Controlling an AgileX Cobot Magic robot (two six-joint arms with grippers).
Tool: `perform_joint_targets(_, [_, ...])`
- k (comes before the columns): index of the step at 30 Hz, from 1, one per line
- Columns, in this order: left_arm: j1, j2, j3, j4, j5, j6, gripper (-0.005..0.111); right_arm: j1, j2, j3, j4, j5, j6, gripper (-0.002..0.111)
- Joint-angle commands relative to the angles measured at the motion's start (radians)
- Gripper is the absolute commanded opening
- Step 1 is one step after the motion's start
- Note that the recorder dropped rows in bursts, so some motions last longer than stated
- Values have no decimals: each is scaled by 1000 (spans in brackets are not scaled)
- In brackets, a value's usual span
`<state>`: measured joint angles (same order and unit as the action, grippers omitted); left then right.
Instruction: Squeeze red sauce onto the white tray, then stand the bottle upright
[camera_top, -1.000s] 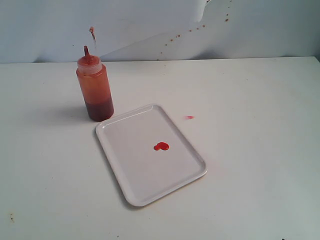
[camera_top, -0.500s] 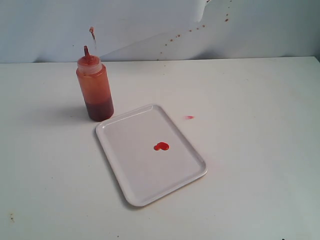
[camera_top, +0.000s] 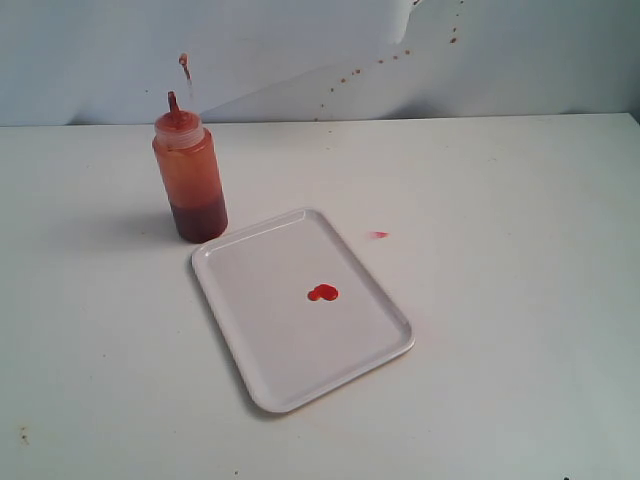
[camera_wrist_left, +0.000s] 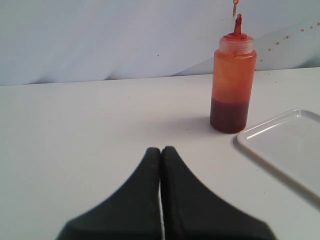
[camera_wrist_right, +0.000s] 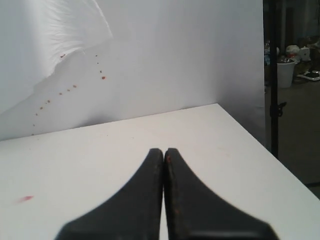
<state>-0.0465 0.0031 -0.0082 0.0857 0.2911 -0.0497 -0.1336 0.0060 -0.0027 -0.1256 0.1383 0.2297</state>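
The bottle stands upright on the table, just behind the far left corner of the white tray; dark red sauce fills its lower part. Its tethered cap sticks up above the nozzle. A small double blob of red sauce lies near the tray's middle. In the left wrist view the bottle and a corner of the white tray lie ahead of my left gripper, which is shut and empty. My right gripper is shut and empty too. Neither gripper shows in the exterior view.
A tiny pinkish-red speck marks the table right of the tray, and the same speck shows in the right wrist view. Red spatter dots the white backdrop. The table's right edge drops off beside my right gripper.
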Motion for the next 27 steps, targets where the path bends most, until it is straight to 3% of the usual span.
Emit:
perform_joint_targets(1, [-6,-3,8,-8,-5,1,0,-7,-6,3,90,33,-164,0])
perform_joint_targets(13, [-6,-3,8,-8,-5,1,0,-7,-6,3,95,176,-266,0])
perform_joint_targets(27, [-6,-3,8,-8,-5,1,0,-7,-6,3,82,195,-274,0])
